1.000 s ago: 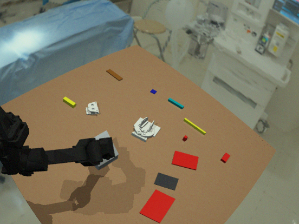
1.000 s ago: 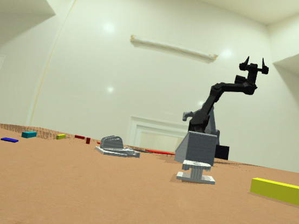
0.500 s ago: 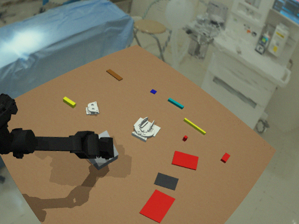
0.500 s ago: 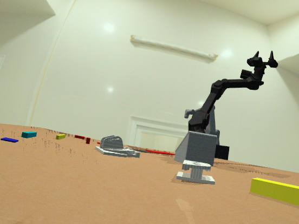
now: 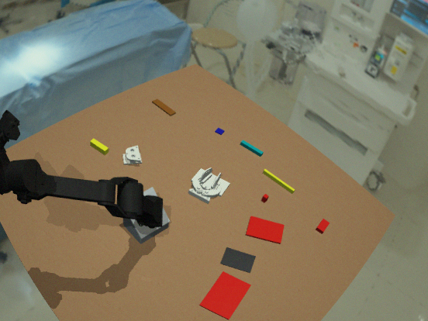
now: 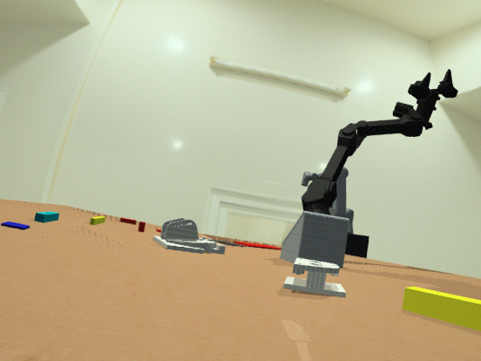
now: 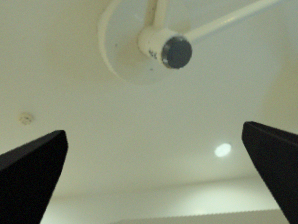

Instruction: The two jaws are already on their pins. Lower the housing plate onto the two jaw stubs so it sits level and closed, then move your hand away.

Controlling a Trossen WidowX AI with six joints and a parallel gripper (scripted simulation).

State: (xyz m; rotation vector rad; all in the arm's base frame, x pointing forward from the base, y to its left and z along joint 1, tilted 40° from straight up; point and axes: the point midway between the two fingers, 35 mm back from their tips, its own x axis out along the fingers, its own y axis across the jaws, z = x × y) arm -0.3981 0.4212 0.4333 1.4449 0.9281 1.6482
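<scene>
A white plate with two dark round marks point(image 5: 132, 153) point(image 6: 315, 264), apparently the housing plate, lies about level on top of a small white stand point(image 6: 315, 280). A separate white assembly point(image 5: 222, 188) point(image 6: 180, 231) sits on the table, with flat toothed parts and two upright curved fins. I cannot tell its jaws, pins and stubs apart at this size, and no separate plate shows lying over the fins. My gripper point(image 6: 438, 73) point(image 7: 155, 134) is open and empty, raised high and pointing up, far from both white things. Only part of it shows in the top view, at the left edge.
The grey arm base point(image 5: 141, 234) point(image 6: 322, 237) stands near the white stand. A yellow block point(image 5: 99, 146) point(image 6: 440, 306) lies beside the stand. Brown, blue point(image 5: 219, 131), teal point(image 5: 251, 148), long yellow point(image 5: 278, 181) and red pieces lie around, with a dark grey sheet point(image 5: 238, 260).
</scene>
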